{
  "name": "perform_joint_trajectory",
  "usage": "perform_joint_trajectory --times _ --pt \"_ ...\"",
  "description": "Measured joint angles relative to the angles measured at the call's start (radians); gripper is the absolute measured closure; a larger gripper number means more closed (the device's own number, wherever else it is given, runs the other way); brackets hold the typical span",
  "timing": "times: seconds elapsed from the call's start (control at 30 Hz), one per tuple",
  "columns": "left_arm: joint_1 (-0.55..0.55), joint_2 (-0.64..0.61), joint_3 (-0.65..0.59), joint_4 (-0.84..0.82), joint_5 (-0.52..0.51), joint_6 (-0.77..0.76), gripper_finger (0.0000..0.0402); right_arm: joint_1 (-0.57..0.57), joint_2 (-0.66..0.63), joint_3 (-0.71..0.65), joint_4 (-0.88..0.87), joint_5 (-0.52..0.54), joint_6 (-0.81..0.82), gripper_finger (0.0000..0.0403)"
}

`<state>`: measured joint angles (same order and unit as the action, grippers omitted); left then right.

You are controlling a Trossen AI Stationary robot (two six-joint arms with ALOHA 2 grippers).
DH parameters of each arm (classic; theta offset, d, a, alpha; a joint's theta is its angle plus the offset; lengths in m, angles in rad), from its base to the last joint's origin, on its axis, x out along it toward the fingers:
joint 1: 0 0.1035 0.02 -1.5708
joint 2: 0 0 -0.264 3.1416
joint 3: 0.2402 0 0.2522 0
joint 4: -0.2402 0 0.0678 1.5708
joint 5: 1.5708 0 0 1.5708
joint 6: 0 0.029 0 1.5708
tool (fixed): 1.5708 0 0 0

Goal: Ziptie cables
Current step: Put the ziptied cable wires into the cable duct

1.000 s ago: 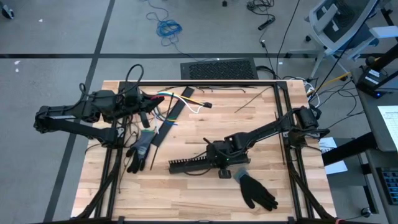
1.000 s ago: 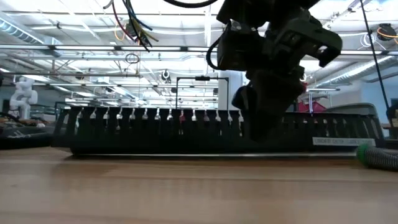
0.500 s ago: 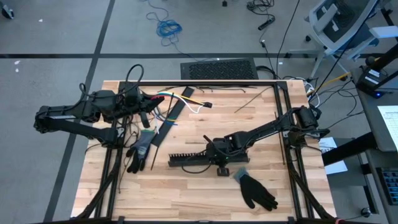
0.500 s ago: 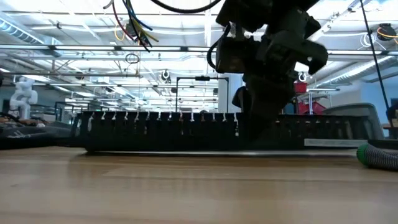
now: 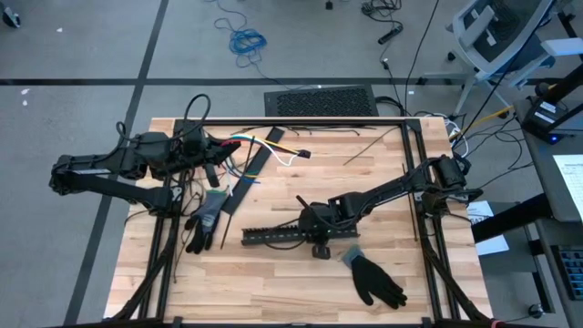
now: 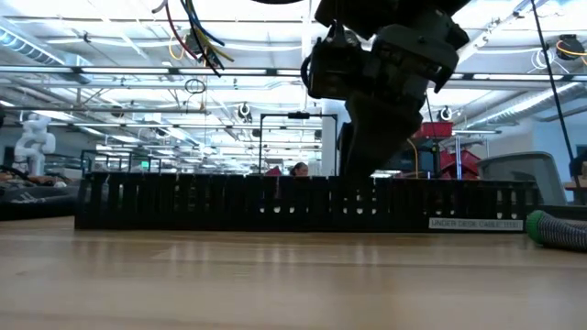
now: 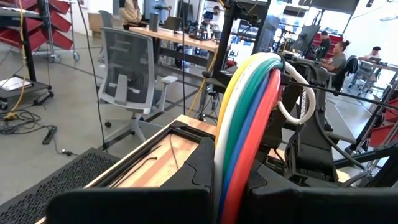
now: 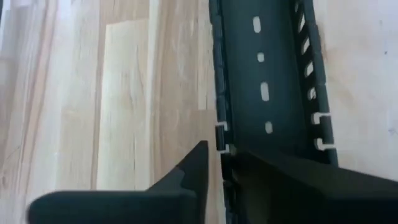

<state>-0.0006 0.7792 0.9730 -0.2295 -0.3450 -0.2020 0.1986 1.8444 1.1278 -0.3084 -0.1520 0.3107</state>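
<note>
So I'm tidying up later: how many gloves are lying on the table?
2. One glove lies at the table's left side beside the thin black strands; the other glove lies near the front edge, right of centre. None seem hidden.

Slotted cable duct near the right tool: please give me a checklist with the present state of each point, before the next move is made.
1. Slotted cable duct lies flat on the table: ok.
2. Right tool is at the duct, one finger outside its side wall: ok.
3. Right tool grip on the wall is firm: cannot tell.
4. Cables are held in the shut left tool: ok.
5. Cables are laid inside the duct: not ok; they are at the table's far left.
6. Gloves lie clear of the duct: ok.
</note>
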Motion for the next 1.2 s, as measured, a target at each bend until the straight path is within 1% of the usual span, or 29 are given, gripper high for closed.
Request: perform_joint_trajectory --times 0.17,0.23,0.37,0.5,0.57,0.63,0.7,0.77,0.87,0.97,1.03,1.1,1.2 --pt "0.000 0.000 0.000 0.000 0.002 0.002 0.0382 0.000 0.000 0.000 0.020 0.027 -0.007 0.0291" --pt "0.000 0.000 0.000 -0.001 0.003 0.006 0.0382 -0.008 -0.005 0.000 0.019 0.021 -0.008 0.0269" --pt "0.000 0.000 0.000 -0.054 0.004 0.001 0.0382 -0.022 -0.070 0.000 -0.034 0.031 -0.037 0.0235" --pt "0.000 -0.006 0.000 -0.172 0.006 -0.006 0.0382 -0.040 -0.175 0.001 -0.192 0.085 -0.090 0.0213" --pt "0.000 -0.010 -0.001 -0.228 0.005 -0.036 0.0382 -0.057 -0.229 0.001 -0.289 0.122 -0.097 0.0206" --pt "0.000 -0.010 -0.001 -0.276 0.003 -0.054 0.0382 -0.068 -0.281 -0.003 -0.339 0.159 -0.095 0.0200" --pt "0.000 -0.010 -0.001 -0.316 0.003 -0.055 0.0382 -0.074 -0.336 -0.020 -0.314 0.180 -0.078 0.0198" --pt "0.000 -0.007 -0.001 -0.335 0.003 -0.055 0.0384 -0.076 -0.382 -0.037 -0.239 0.189 -0.055 0.0198" --pt "0.000 0.047 -0.001 -0.338 0.003 -0.055 0.0392 -0.090 -0.419 -0.051 -0.142 0.225 -0.012 0.0200" --pt "0.000 0.106 0.000 -0.326 0.009 -0.054 0.0393 -0.109 -0.421 -0.052 -0.067 0.233 0.017 0.0201" --pt "0.000 0.145 0.000 -0.312 0.036 -0.054 0.0393 -0.117 -0.414 -0.052 -0.042 0.241 0.022 0.0201" --pt "-0.001 0.185 -0.001 -0.315 0.073 -0.054 0.0393 -0.126 -0.407 -0.053 -0.036 0.266 0.018 0.0201" --pt "-0.002 0.215 -0.001 -0.309 0.086 -0.054 0.0393 -0.141 -0.407 -0.053 -0.031 0.290 -0.011 0.0201"
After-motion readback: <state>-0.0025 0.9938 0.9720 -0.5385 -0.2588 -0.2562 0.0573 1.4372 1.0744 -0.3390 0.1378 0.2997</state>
